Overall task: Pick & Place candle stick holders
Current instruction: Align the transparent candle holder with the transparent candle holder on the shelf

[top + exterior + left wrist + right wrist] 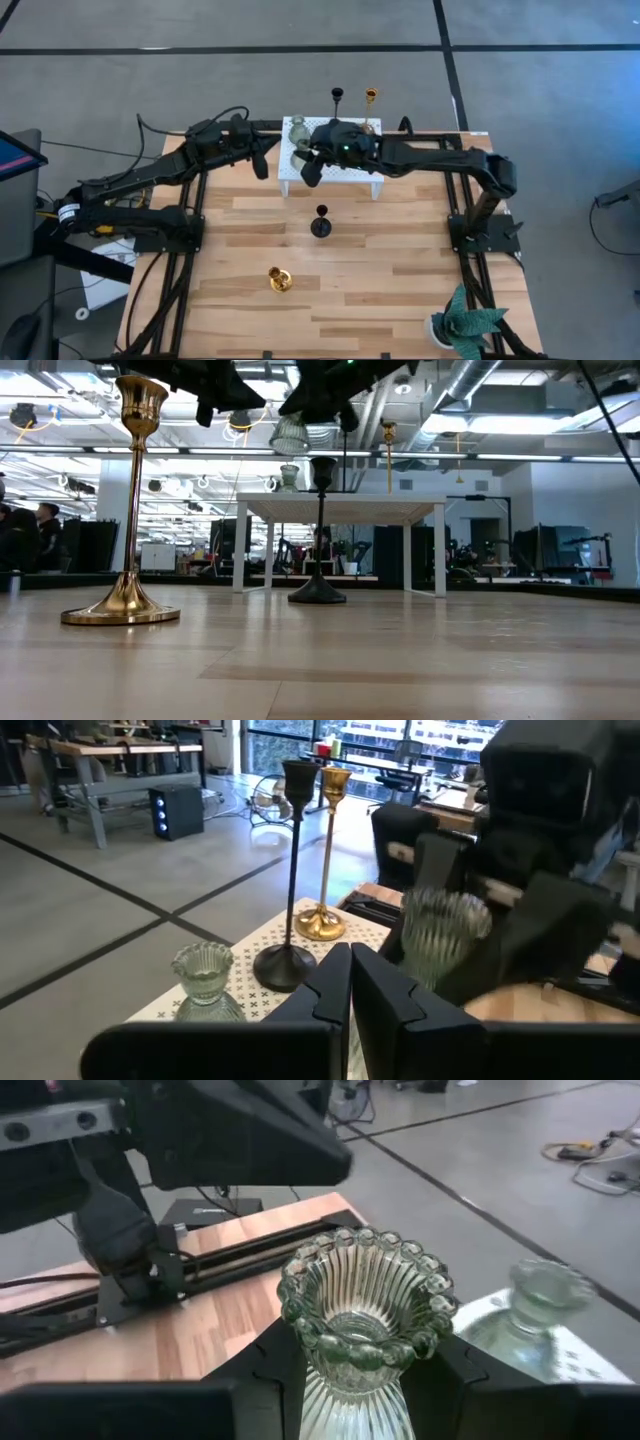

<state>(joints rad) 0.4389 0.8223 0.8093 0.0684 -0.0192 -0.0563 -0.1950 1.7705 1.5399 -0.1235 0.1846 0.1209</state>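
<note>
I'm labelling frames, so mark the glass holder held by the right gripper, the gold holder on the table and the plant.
glass holder (pixel 362 1315), right wrist view, ribbed bowl.
gold holder (pixel 279 280), high view, round base.
plant (pixel 470 322), high view, leaves.

Six candle stick holders are seen. One ribbed pale green glass holder (pixel 362 1325) is held upright above the white stand (pixel 330 178), clamped between the jaws of the right gripper (pixel 355 1370). The second green glass holder (pixel 297 130) is set upright on the stand. A tall black holder (pixel 338 97) and a tall gold holder (pixel 371 98) are stood side by side at the stand's far edge. A second black holder (pixel 321 222) is stood upright on the table (pixel 400 270), and a second gold one (pixel 279 279) nearer its front.
</note>
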